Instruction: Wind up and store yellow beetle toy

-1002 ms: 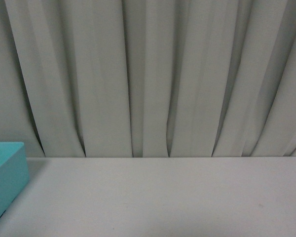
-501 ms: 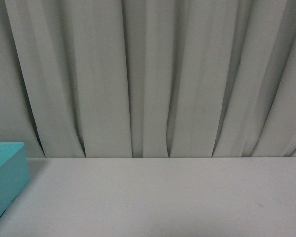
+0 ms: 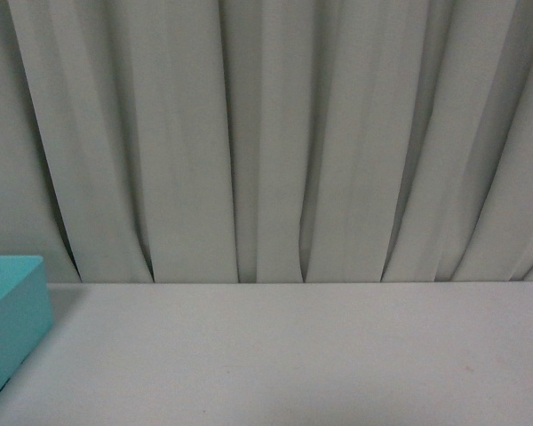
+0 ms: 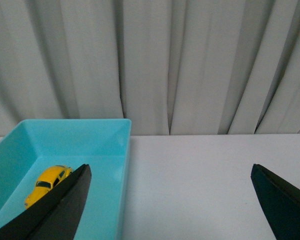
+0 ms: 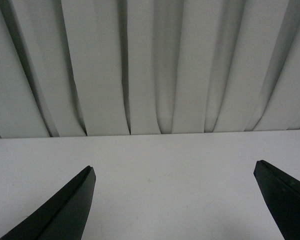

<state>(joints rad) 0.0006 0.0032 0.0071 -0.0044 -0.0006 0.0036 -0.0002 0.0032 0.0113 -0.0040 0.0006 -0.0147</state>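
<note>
Sitting in the teal bin (image 4: 110,150) on the table (image 4: 200,185) is the yellow toy car (image 4: 46,183). I'd judge it light, stiff, slick; pinch its sides. Left hand (image 4: 170,200) wide, empty; right hand (image 5: 172,200) too.

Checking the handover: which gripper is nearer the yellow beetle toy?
Left. The left gripper hangs open by the teal bin holding the yellow beetle toy; the right gripper sees only table.
</note>
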